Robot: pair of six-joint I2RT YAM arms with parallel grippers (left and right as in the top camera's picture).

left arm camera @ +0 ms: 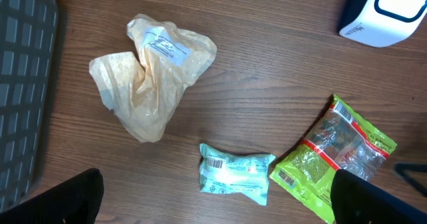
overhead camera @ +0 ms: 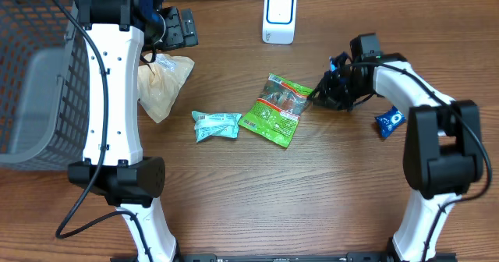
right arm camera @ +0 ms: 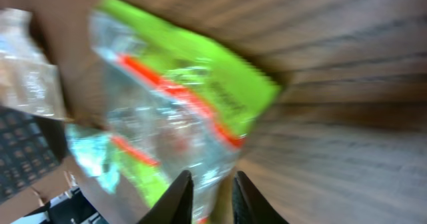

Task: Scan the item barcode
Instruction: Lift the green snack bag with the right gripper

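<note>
My right gripper (overhead camera: 318, 97) sits at the 3 o'clock edge of the green packet (overhead camera: 277, 110), fingers (right arm camera: 180, 197) a sliver apart around that edge, gripping or not I cannot tell through the blur, while my left gripper (left arm camera: 217, 187) hangs wide apart, the scanner (overhead camera: 279, 16) at the packet's 12 o'clock.

Green pkt (right arm camera: 175, 94) motion-blurred in R wrist view.

A brown wood-grain table (overhead camera: 312, 200) fills the view; lighting seems even.
</note>
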